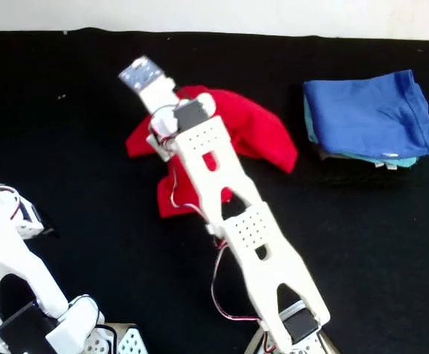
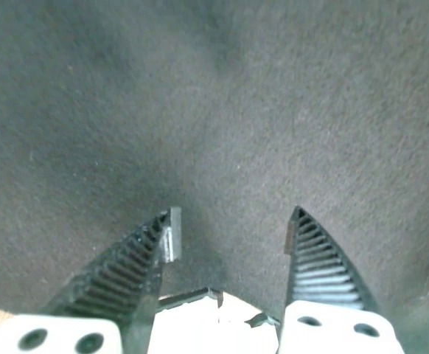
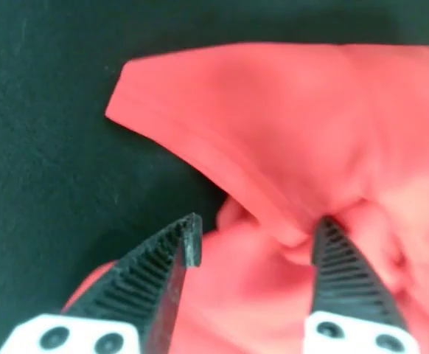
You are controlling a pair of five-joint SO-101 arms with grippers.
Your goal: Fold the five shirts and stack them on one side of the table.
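High view: light is bright and diffuse, with no hard shadows. The matte black cloth table (image 1: 89,147) returns no glare. The white wall strip (image 1: 273,18) is near overexposure. The crumpled red cotton shirt (image 1: 259,133) carries soft shadows in its folds. Left wrist view: a dim shadow patch lies beside the left gripper (image 2: 233,228).
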